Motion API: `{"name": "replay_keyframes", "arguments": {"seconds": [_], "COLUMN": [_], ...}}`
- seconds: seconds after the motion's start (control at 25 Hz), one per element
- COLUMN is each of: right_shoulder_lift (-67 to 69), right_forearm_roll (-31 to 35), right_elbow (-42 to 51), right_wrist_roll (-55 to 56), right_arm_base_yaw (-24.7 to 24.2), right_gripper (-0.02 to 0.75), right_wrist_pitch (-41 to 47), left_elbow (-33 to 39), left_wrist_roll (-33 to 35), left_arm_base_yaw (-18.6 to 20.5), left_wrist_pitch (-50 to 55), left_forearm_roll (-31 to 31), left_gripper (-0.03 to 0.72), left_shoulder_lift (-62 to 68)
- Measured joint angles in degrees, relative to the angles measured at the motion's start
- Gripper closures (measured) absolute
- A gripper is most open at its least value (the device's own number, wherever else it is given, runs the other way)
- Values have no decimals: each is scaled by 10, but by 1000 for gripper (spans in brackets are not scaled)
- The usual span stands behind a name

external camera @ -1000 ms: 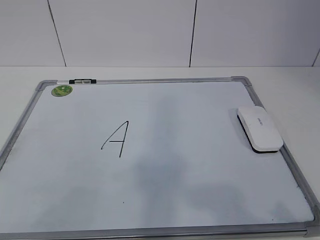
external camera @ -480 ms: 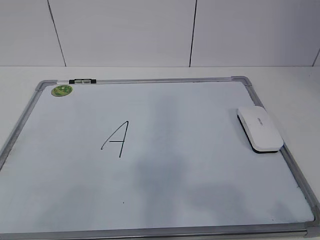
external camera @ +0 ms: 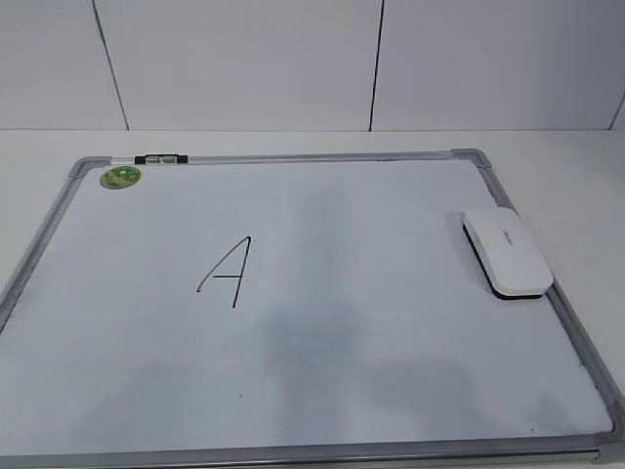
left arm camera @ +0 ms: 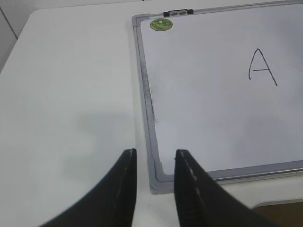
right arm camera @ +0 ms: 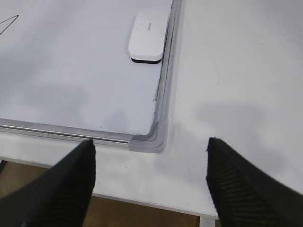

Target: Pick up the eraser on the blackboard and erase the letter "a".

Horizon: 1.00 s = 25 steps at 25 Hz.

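The eraser [external camera: 506, 252], a white block with a black underside, lies on the blackboard [external camera: 391, 332] at its right edge; it also shows in the right wrist view [right arm camera: 149, 37]. A large capital "A" [external camera: 227, 274] in black marker is left of the board's middle. No small lowercase "a" shows in any view. My left gripper [left arm camera: 155, 158] is open and empty, above the table at the board's near left corner [left arm camera: 163, 182]. My right gripper [right arm camera: 149, 146] is wide open and empty, above the near right corner [right arm camera: 147, 142], well short of the eraser. Neither gripper shows in the exterior view.
A round green sticker [external camera: 122, 177] and a black clip [external camera: 161, 158] sit at the board's far left corner. The board lies on a white table [external camera: 586, 166]. The table's front edge [right arm camera: 142, 196] is just below the right gripper. A white panelled wall stands behind.
Nothing on the board has moved. Only the faint shadows on the board's surface have shifted slightly.
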Motion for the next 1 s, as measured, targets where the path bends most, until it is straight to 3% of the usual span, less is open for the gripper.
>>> {"name": "replay_keyframes", "arguments": {"seconds": [0.68,1.0], "right_shoulder_lift": [0,0], "right_forearm_roll": [0,0], "right_elbow": [0,0], "right_wrist_roll": [0,0], "right_arm_base_yaw": [-97,-104], "right_gripper": [168,168], "right_wrist_pitch": [0,0], "left_elbow": [0,0], "left_wrist_roll": [0,0], "left_arm_base_yaw": [37,64], "left_wrist_pitch": [0,0], "left_forearm_roll": [0,0], "left_gripper": [505,505], "left_shoulder_lift": [0,0]}}
